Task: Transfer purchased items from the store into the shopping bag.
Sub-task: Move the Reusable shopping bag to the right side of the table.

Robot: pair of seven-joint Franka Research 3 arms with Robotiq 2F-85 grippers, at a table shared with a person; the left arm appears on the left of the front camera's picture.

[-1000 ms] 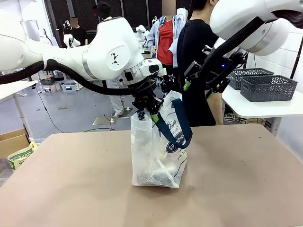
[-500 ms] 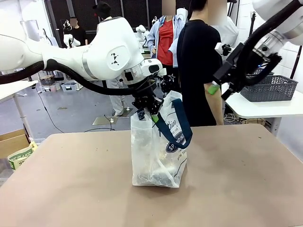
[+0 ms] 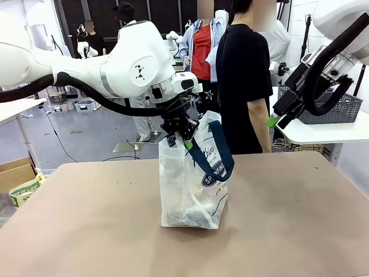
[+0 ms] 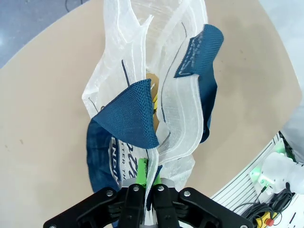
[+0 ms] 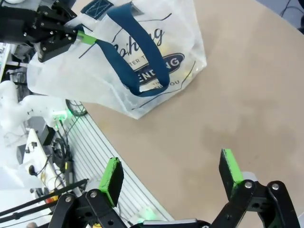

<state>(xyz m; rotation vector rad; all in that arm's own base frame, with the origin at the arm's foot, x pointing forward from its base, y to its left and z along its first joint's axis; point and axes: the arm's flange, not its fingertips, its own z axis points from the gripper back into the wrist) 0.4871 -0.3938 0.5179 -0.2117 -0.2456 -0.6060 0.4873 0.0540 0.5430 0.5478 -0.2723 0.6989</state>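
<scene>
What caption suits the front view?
Left gripper pinches the shopping bag upright; right gripper hangs open.

I count one translucent clear plastic shopping bag (image 3: 192,179) with two navy strap handles, and two dark grey mesh baskets (image 3: 339,107).

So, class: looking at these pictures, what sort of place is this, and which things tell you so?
Probably a robotics lab or test hall set up as a mock shop. Clues: white robot arms working at a plain table, a shopping bag held up by the left gripper, and grey mesh baskets on a side table.
</scene>
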